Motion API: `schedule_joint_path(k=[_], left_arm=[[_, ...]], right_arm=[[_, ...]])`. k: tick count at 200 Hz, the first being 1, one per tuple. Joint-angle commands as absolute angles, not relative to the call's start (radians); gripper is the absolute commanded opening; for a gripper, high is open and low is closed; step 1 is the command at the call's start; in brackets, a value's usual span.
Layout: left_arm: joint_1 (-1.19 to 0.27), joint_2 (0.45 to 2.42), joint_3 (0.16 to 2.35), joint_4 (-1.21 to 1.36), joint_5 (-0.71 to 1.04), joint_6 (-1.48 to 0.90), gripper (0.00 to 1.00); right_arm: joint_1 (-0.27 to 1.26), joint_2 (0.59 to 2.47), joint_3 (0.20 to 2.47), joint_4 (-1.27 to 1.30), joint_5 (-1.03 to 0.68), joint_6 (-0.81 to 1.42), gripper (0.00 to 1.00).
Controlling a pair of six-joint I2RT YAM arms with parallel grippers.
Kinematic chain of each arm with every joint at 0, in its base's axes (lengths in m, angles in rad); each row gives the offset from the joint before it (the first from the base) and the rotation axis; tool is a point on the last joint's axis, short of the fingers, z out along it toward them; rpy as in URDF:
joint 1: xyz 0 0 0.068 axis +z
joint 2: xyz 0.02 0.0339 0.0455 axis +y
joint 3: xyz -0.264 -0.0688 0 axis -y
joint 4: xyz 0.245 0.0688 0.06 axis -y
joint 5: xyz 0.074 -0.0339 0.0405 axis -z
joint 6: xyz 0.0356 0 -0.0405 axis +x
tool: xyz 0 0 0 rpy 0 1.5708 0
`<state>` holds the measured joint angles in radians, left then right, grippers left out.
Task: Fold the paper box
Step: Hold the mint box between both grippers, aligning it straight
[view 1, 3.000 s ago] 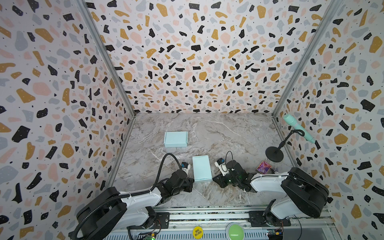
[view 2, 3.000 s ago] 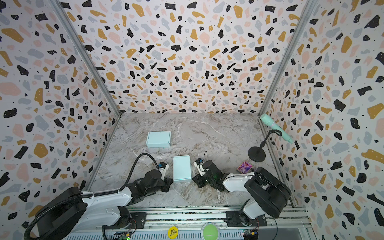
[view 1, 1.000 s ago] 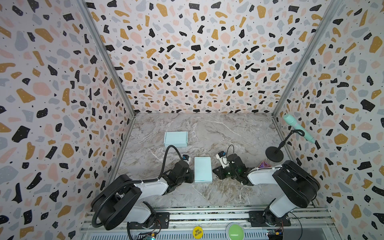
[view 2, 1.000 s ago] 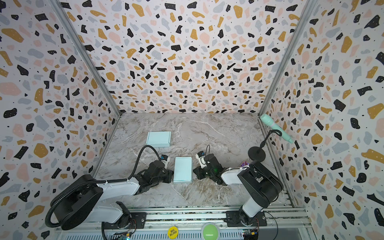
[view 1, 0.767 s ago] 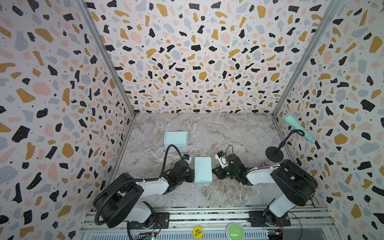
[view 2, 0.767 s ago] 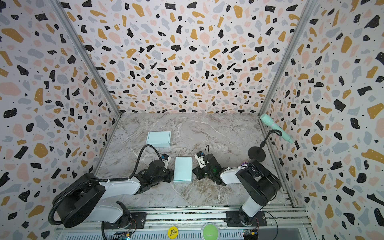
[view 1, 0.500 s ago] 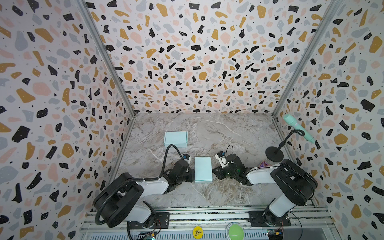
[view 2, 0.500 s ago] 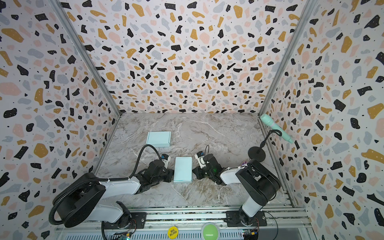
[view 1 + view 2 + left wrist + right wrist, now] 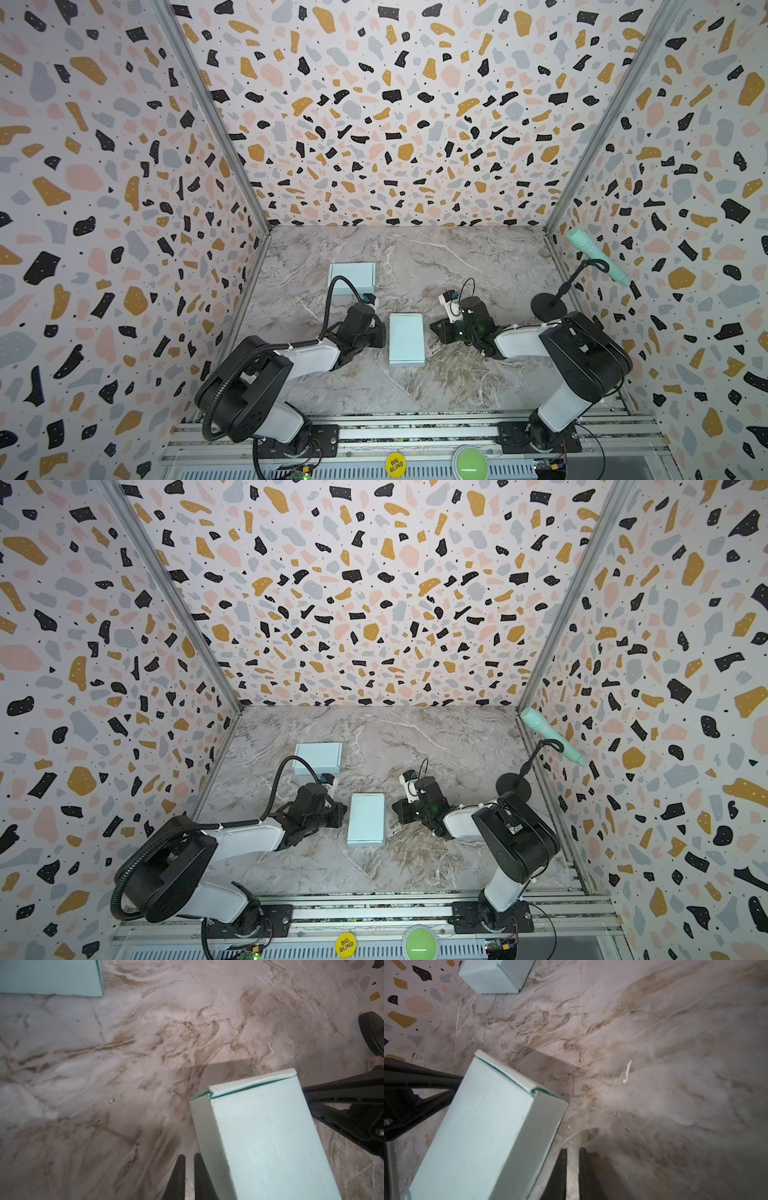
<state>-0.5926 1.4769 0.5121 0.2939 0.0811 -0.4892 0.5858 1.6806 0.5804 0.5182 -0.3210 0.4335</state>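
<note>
Midway across the bench (image 9: 457, 386), between the two arms, lies the box (image 9: 406, 340), a pale teal block resting flat with its long sides turned toward the arms. It looks fully formed: walls up, lid down, no flap standing loose in either top view. The left end effector (image 9: 189, 1158) sits low just beside one long wall, apart from it or at most grazing it; its jaws stand almost pressed together, a thin strip of bench showing between them, and they pinch nothing. The right end effector (image 9: 573, 1150) is near the opposite long wall with a clear gap of bench between, its jaws likewise nearly together and empty. So neither arm has hold of the box, which rests on its own. Up close, the far end seam (image 9: 252, 1082) shows a slim dark line where the lid's lip sits a little proud, and one corner (image 9: 535, 1091) is slightly crumpled, with a sliver of darker teal peeking out. My reading is that the folding is essentially done and what remains, if anything, is pressing that lip and corner snug and then drawing both arms clear. A second box (image 9: 352, 277), also closed, sits well behind the left arm near the back, and a microphone (image 9: 594, 257) on its stand occupies the right edge, away from the work.
</note>
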Motion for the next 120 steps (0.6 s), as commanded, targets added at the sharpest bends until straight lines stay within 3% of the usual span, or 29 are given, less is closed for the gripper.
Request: schedule_joint_path(k=[1,74,120], left_arm=[[-0.589,1.504,0.553,0.321,0.105,-0.465,0.13],[-0.589,1.569,0.596,0.359,0.167,-0.464,0.13],[-0.589,1.500,0.578,0.259,0.030,-0.481,0.12]], right_arm=[[0.596,1.714,0.641,0.529,-0.321,0.439,0.14],[0.639,1.724,0.675,0.489,-0.277,0.426,0.14],[0.600,1.658,0.625,0.481,-0.272,0.423,0.17]])
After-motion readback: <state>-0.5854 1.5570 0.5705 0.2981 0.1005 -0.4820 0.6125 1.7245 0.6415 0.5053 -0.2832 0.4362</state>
